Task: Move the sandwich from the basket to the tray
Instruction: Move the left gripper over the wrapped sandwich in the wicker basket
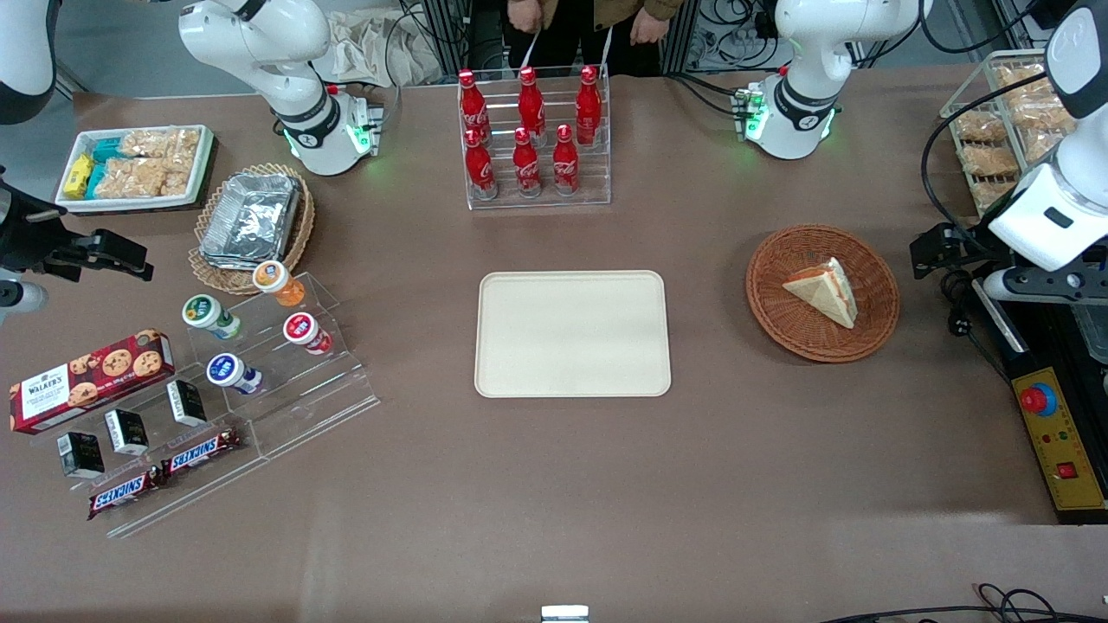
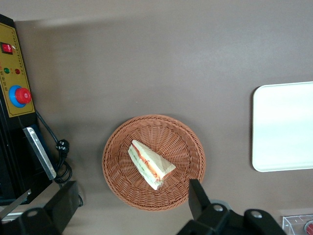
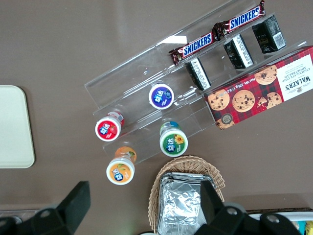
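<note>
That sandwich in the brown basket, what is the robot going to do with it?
The robot's job is to move the sandwich from the basket to the tray. It has not picked it up yet. The sandwich lies in the basket, and the tray has nothing on it. The gripper hangs above the table beside the basket with its fingers spread open, holding nothing.

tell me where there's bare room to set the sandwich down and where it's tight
The tray holds nothing. Bare table lies between it and the basket, where the sandwich sits, and nearer the front camera. Crowded: the bottle rack above the tray in the front view, and the snack display toward the parked arm's end. The gripper hangs open above the basket.
</note>
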Controlling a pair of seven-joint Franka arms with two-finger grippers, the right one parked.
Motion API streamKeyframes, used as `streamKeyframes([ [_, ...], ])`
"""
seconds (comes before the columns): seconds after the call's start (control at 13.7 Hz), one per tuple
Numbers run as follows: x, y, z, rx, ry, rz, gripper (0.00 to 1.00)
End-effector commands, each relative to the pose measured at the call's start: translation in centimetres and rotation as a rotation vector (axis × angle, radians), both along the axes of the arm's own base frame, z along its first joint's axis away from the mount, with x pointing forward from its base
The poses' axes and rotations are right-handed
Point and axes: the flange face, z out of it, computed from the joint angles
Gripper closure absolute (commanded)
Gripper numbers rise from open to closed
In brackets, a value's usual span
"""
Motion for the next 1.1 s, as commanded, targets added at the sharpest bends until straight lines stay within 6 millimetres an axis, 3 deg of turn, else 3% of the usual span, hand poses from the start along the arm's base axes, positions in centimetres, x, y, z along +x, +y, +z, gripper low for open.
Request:
streamKeyframes([
  [0.0,0.0,-0.1,0.4,0.0,0.013,0.0,0.0],
  [0.51,-1.8,-0.2,-1.1,0.009,0.079,0.137,0.0],
  [0.73,-2.7,-0.4,-2.7,0.026,0.1,0.296,0.0],
  [1.02,-4.5,-0.7,-6.5,0.043,0.091,0.441,0.0],
])
